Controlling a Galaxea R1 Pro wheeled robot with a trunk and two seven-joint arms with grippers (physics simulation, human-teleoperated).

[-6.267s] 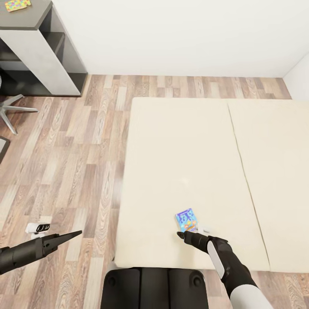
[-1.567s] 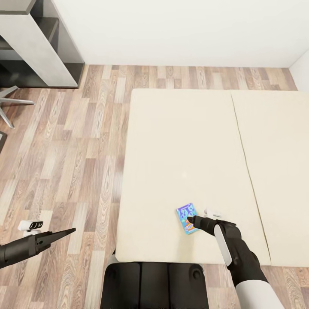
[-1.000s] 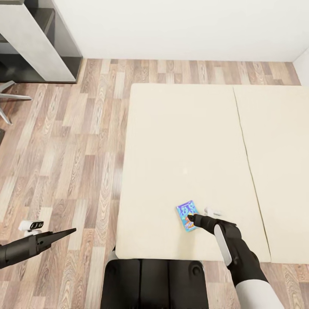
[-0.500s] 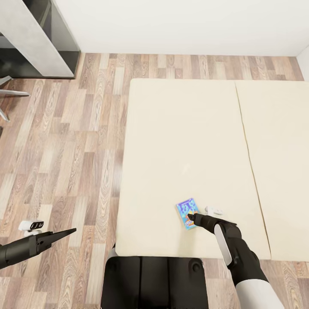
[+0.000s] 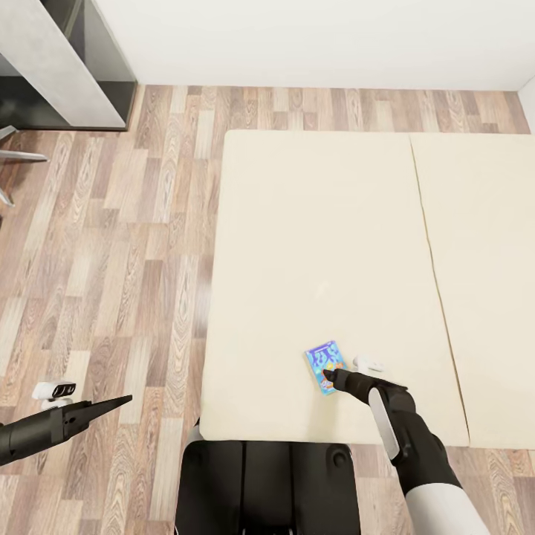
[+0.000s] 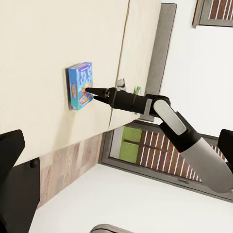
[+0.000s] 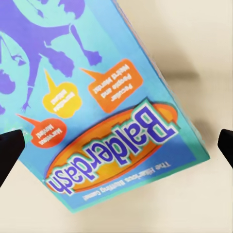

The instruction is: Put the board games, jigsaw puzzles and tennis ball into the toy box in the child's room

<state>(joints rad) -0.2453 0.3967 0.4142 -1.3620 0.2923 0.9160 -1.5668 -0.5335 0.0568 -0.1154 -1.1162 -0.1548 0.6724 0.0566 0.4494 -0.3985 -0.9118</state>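
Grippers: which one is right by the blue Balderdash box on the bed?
The right gripper; its tip is at the Balderdash box on the bed. The left gripper hangs over the floor.

A smooth printed blue card carton lettered Balderdash [image 5: 325,367] [image 7: 102,102] [image 6: 80,86] has a flat, faintly satin face with crisp edges. It lies on the wide cream-beige bed top [image 5: 297,245], which looks matt and cloth-like, unwrinkled, with one thin seam in the right half of the head view. The plank floor [image 5: 111,245] across the left of that view is wood with strong brown and grey grain and a low sheen. The black tapered right gripper [image 5: 331,376] looks like matt hard plastic, as does the pointed left gripper [image 5: 111,405]; the right forearm bears a glossy white shell. A matt grey desk panel [image 5: 52,59] stands at the upper left.
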